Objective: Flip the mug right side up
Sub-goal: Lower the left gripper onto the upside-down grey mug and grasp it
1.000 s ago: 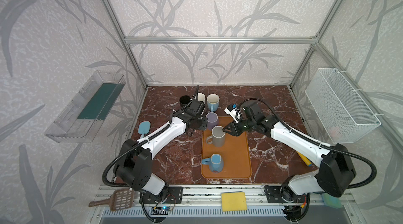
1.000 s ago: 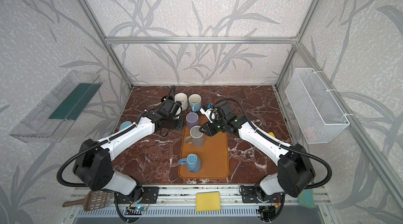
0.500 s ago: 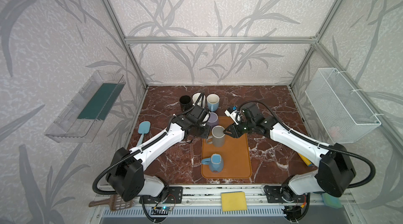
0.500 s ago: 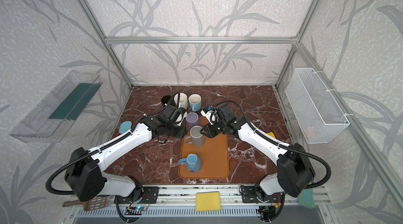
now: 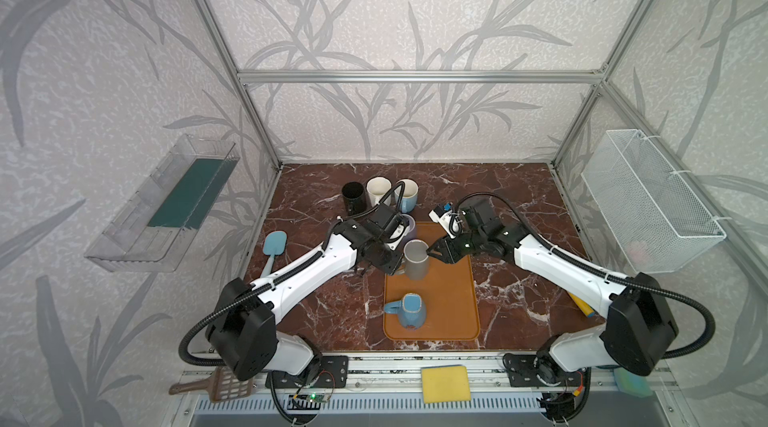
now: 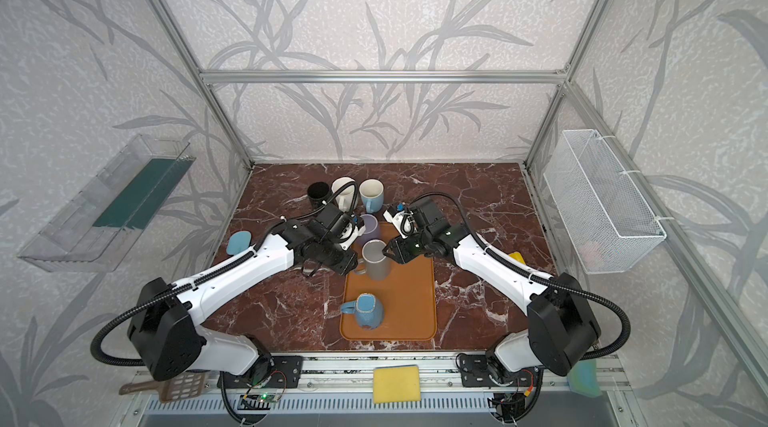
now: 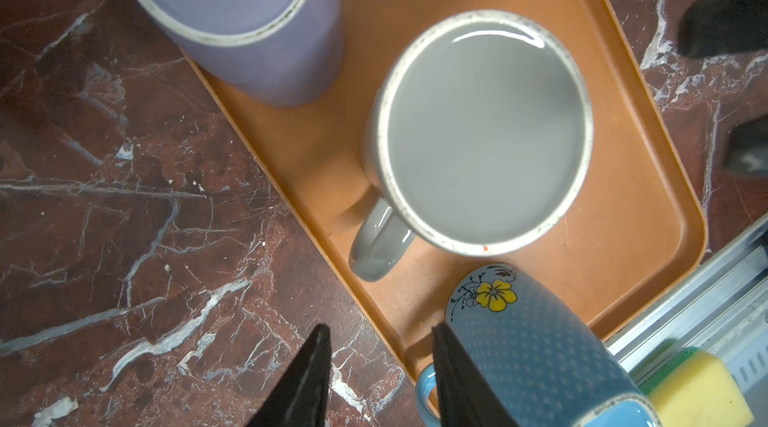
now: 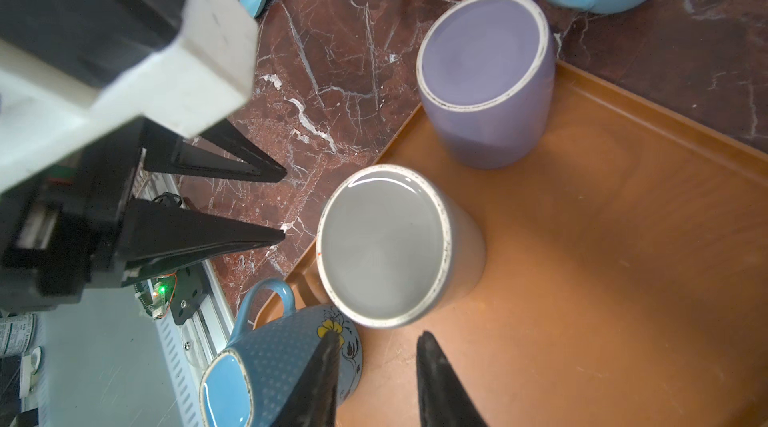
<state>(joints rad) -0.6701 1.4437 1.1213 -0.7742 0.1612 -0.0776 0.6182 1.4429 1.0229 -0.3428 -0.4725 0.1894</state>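
The dark red marble desk (image 5: 332,321) holds a flat orange plastic tray (image 5: 453,304) with three ceramic mugs on it, all seemingly base up. The plain grey mug (image 5: 416,265), flanked by both arms, stands upside down by the tray's left edge. The blue dotted mug with a yellow flower (image 5: 409,312) sits near it, towards the front, and the lilac mug (image 8: 486,72) is at the tray's far corner.

The left claw (image 7: 379,331) is moderately wide and empty, just off the grey mug's handle (image 7: 380,246). The right claw (image 8: 378,337) is narrower, also empty, and close to the mug's other side without touching it.

Crowding looks like the main danger: swinging the grey mug over could knock either neighbour. A pinch on the glazed wall or thin handle may slip mid-turn and drop the mug, and two claws closing in together could clash
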